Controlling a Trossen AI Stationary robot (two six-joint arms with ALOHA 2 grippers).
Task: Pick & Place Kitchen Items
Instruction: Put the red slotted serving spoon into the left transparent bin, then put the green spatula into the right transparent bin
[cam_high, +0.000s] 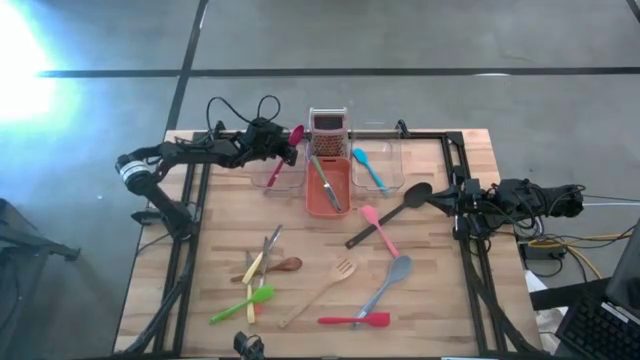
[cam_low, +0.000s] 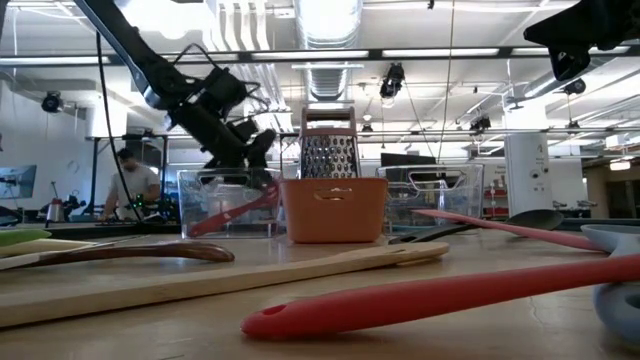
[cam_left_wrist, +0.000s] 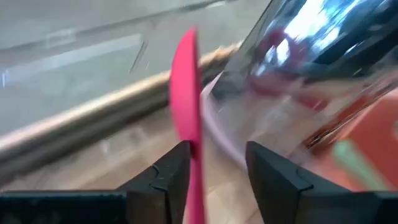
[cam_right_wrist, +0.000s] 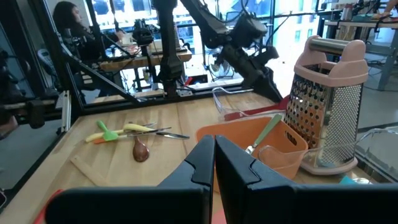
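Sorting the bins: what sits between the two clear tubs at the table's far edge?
In the high view, the orange tub holding a green utensil, with a box grater just behind it.

A magenta spoon (cam_high: 284, 152) leans in the left clear tub, its head up over the far rim, and in my left wrist view it stands between my fingers. A green-handled tool (cam_high: 326, 183) lies in the orange tub, a blue spatula (cam_high: 367, 167) in the right one. On my table: black ladle (cam_high: 392, 212), pink spatula (cam_high: 380, 230), grey spoon (cam_high: 388, 284), red spatula (cam_high: 355, 320), wooden fork (cam_high: 322, 291), green spatula (cam_high: 241, 306), brown spoon (cam_high: 270, 268), yellow-handled knives (cam_high: 256, 268).
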